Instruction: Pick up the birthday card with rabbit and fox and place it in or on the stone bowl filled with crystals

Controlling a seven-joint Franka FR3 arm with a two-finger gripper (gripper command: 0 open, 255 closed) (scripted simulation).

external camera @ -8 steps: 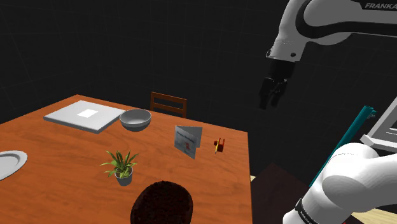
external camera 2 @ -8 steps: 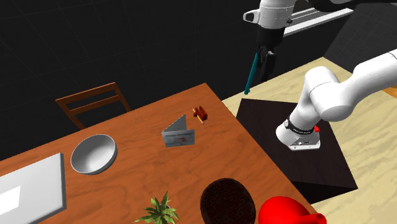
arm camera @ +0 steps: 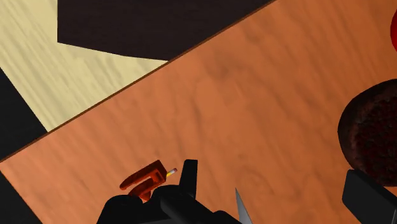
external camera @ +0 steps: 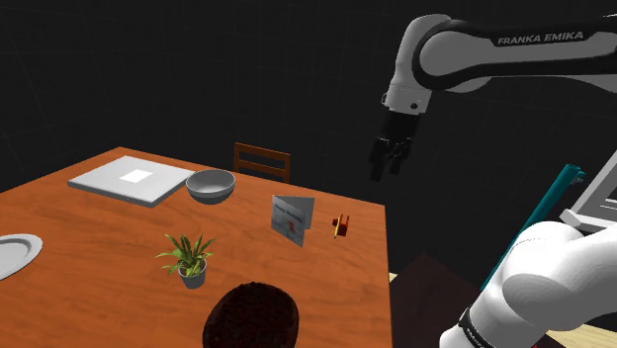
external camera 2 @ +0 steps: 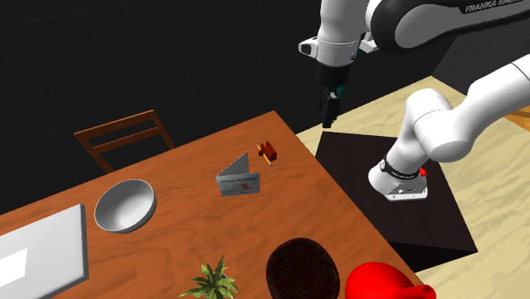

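Observation:
The birthday card (external camera: 294, 218) (external camera 2: 239, 178) stands folded and upright on the wooden table (external camera: 89, 222), near its far right corner in the shoulder view. A sliver of the card (arm camera: 240, 207) shows between my fingers. A dark round bowl with dark reddish speckled contents (external camera: 252, 316) (external camera 2: 298, 267) (arm camera: 372, 137) sits at the table's near edge. My black gripper (external camera: 388, 163) (external camera 2: 327, 110) (arm camera: 280, 191) hangs open and empty, high above the table's corner, beyond the card.
A small red-orange object with a pencil (external camera: 340, 225) (arm camera: 147, 180) lies beside the card. A grey empty bowl (external camera: 211, 185), a flat grey slab (external camera: 131, 179), a white plate (external camera: 15, 252) and a potted plant (external camera: 188, 257) share the table. A wooden chair (external camera: 262, 160) stands behind.
The arm has swung toward the shoulder view's left, carrying the gripper from beyond the table's edge to above its corner. Nothing on the table moved.

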